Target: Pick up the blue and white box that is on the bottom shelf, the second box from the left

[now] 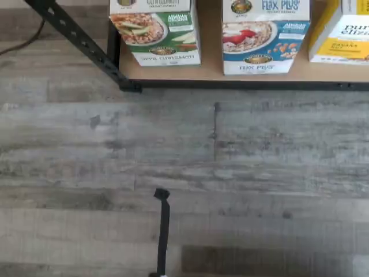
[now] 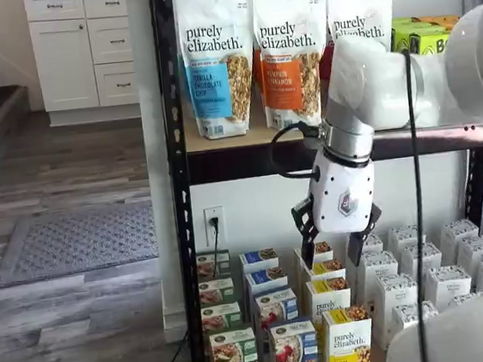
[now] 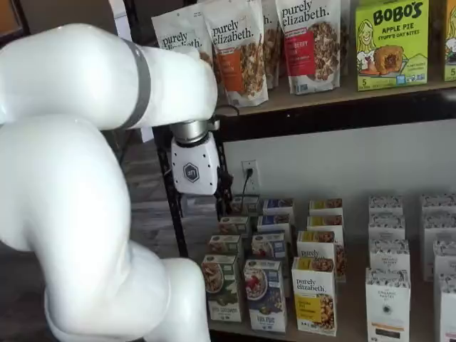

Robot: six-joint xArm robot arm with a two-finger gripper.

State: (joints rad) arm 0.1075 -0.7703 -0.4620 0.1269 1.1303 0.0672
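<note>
With our claw (image 2: pixel 339 241) hanging apart above the floor in front of the shelf, we risk clipping the green box (image 2: pixel 233 358) at nine o'clock of the blue and white box (image 2: pixel 294 351), front of the bottom shelf (image 1: pixel 242 84).

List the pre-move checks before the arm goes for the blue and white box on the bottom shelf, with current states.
1. Blue and white box upright, front of its row: ok.
2. Gripper open, nothing held: ok.
3. Gripper lowered to the box: not ok, it hangs above the floor in front of the shelf.
4. Green-and-white box and yellow-and-white box close beside the target; finger room: cannot tell.
5. Bottom shelf front edge unobstructed: ok.
</note>
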